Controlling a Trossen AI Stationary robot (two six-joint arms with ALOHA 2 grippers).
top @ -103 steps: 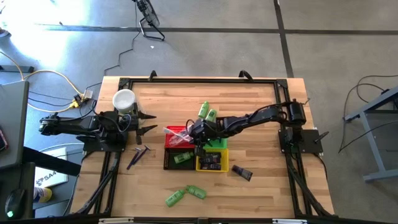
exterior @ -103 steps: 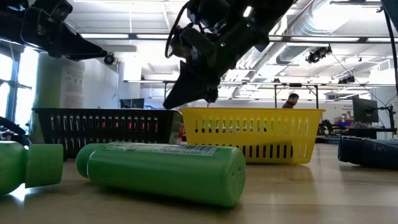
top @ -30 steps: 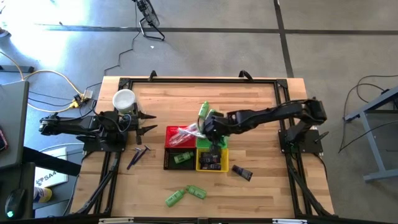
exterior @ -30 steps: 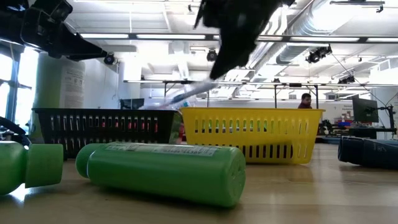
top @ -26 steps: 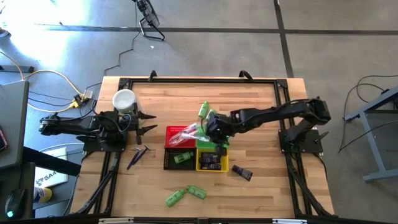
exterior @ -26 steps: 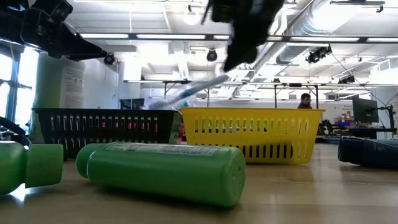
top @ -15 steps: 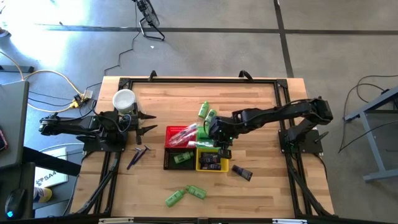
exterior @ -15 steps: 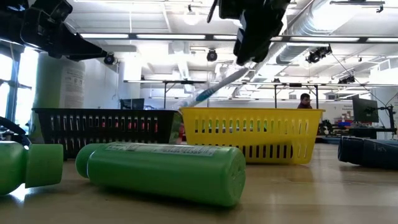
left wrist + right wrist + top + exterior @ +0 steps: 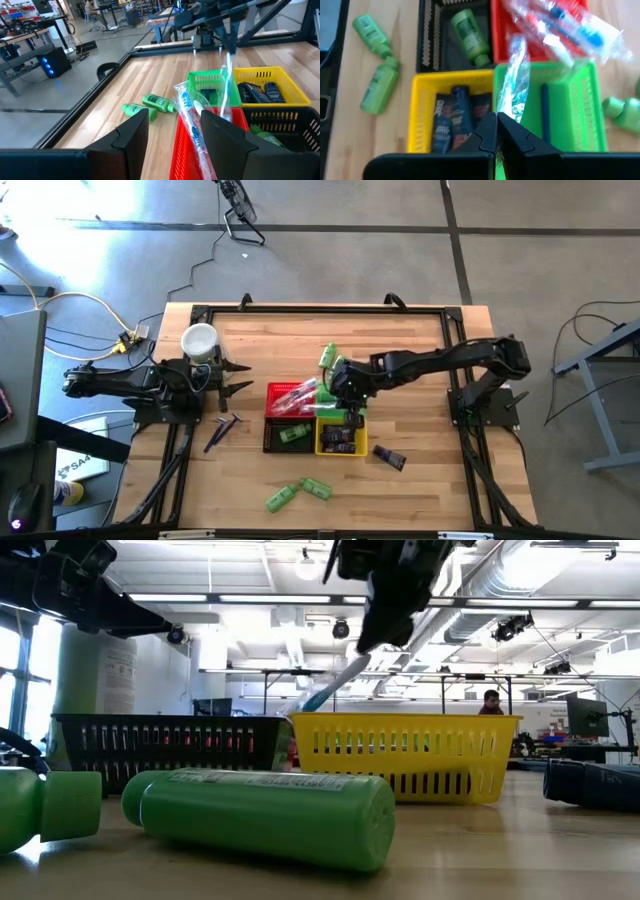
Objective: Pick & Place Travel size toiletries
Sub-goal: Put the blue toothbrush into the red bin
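Holding a wrapped toothbrush [image 9: 514, 85] in closed right fingers [image 9: 496, 131], I'd lower it fully over the green basket [image 9: 580, 125] before letting go; left fingers [image 9: 170, 132] wait half open.

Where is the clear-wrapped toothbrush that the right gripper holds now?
The clear-wrapped toothbrush hangs from the shut right gripper, above the green basket, beside the red basket.
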